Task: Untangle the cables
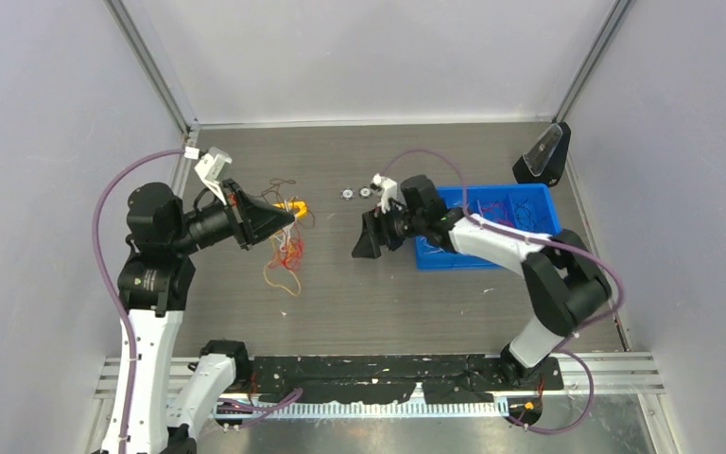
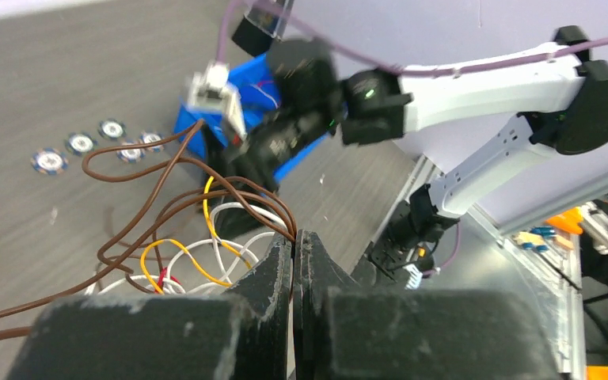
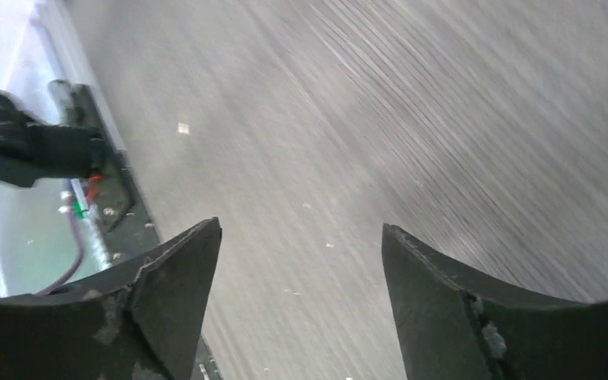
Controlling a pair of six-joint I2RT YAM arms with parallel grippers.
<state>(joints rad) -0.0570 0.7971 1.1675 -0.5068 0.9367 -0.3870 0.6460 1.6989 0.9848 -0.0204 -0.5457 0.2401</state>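
A clump of thin cables (image 1: 285,248) in brown, white, yellow, orange and red hangs from my left gripper (image 1: 289,218) over the left part of the table. In the left wrist view the left gripper (image 2: 294,236) is shut on brown strands of the cables (image 2: 206,237), and loops of white, yellow and red hang to the left of the fingers. My right gripper (image 1: 363,248) is open and empty, held above the middle of the table. In the right wrist view the right gripper (image 3: 301,229) shows only blurred table surface between its fingers.
A blue bin (image 1: 529,210) holding more thin wires stands right of centre, behind my right arm. Small round discs (image 1: 355,193) lie at the back middle; they also show in the left wrist view (image 2: 95,145). A yellow item (image 1: 297,207) lies behind the clump. A black stand (image 1: 544,156) sits at the back right.
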